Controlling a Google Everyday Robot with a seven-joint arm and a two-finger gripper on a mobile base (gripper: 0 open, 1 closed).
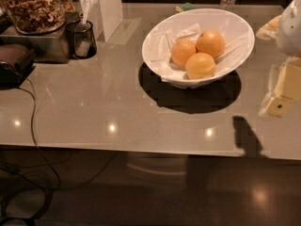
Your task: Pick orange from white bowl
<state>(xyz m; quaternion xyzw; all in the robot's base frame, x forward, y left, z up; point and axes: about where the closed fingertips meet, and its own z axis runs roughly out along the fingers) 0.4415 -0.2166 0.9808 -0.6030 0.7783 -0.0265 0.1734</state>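
Note:
Three oranges lie together in the white bowl at the back right of the table: one at the left, one at the back, one in front. Crumpled white paper lines the bowl under them. The bowl's rim tilts toward me and it casts a dark shadow on the table. My gripper, cream-coloured, hangs at the frame's right edge, to the right of the bowl and apart from it, above the table. Its shadow falls near the table's front edge.
A glass jar of nuts stands on a metal base at the back left, with a small dark cup and a white box beside it. A black device with a cable lies at the left edge.

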